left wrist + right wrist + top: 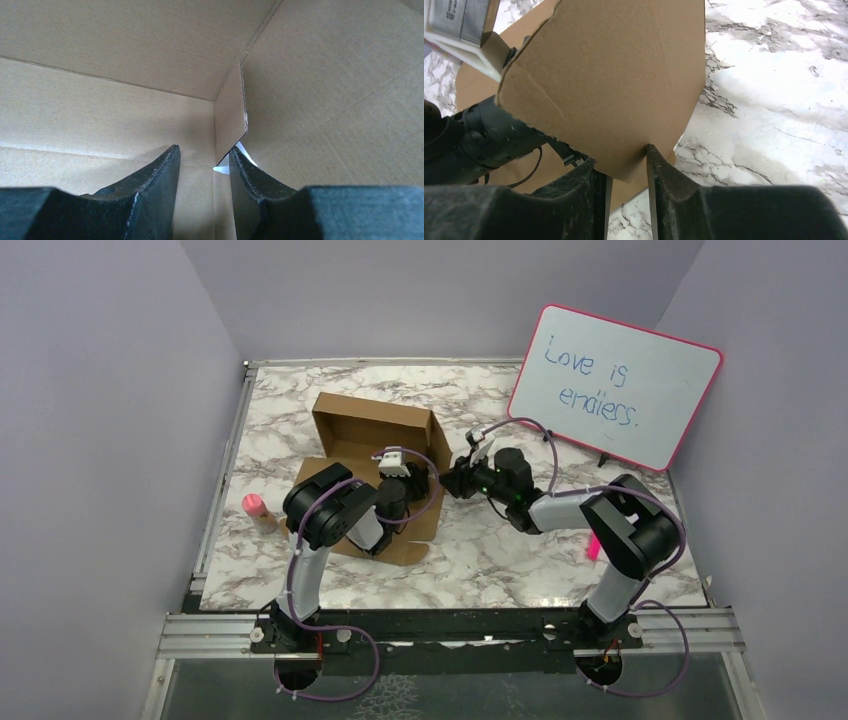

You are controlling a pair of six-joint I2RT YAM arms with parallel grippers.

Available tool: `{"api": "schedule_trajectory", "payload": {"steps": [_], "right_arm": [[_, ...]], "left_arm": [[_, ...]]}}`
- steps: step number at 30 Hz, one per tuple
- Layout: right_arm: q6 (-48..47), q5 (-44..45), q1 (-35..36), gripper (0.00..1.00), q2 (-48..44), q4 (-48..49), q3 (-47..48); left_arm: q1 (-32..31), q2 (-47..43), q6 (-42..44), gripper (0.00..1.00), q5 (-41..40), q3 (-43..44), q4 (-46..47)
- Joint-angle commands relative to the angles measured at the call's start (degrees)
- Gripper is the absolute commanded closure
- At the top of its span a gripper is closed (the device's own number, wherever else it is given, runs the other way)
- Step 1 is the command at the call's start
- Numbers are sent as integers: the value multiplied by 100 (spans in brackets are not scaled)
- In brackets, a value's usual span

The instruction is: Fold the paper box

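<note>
The paper box is plain brown cardboard, half folded, with its back and side walls upright on the marble table. My left gripper is down inside the box at its right side. In the left wrist view the left gripper is open over the box floor, and an upright inner flap stands just beyond its right fingertip. My right gripper is at the box's right side from outside. Its jaws stand apart, tips against the lower edge of a brown side flap.
A pink-rimmed whiteboard with blue writing leans at the back right. A pink-capped bottle stands left of the box. A pink marker lies by the right arm. The left arm's black wrist sits close beside the flap.
</note>
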Motion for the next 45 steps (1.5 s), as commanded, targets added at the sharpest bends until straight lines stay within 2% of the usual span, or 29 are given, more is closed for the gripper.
{"api": "schedule_trajectory", "payload": {"steps": [1, 9, 16, 23, 28, 32, 37, 41, 45], "right_arm": [[-31, -53, 64, 64, -59, 240, -229], [-249, 58, 59, 52, -408, 375, -573], [-626, 730, 49, 44, -1021, 276, -839], [-829, 1548, -160, 43, -1731, 339, -1122], [-828, 1786, -641, 43, -1887, 362, -1054], [-748, 1634, -1127, 43, -1843, 321, -884], [-1018, 1197, -1517, 44, -1269, 56, -332], [-1461, 268, -1542, 45, -541, -321, 293], [-1390, -729, -1532, 47, 3, -393, 693]], "left_arm": [[6, 255, -34, 59, 263, -139, -224], [5, 328, -1, 59, 329, -159, -118], [5, 343, 27, 59, 363, -186, -48], [8, 355, 36, 59, 368, -196, -37], [5, 349, 45, 59, 350, -210, -13], [9, 325, 45, 59, 342, -225, -11], [14, 347, 52, 59, 367, -212, -5], [31, 370, 45, 59, 368, -225, 11], [65, 383, 2, 59, 400, -245, 55]]}}
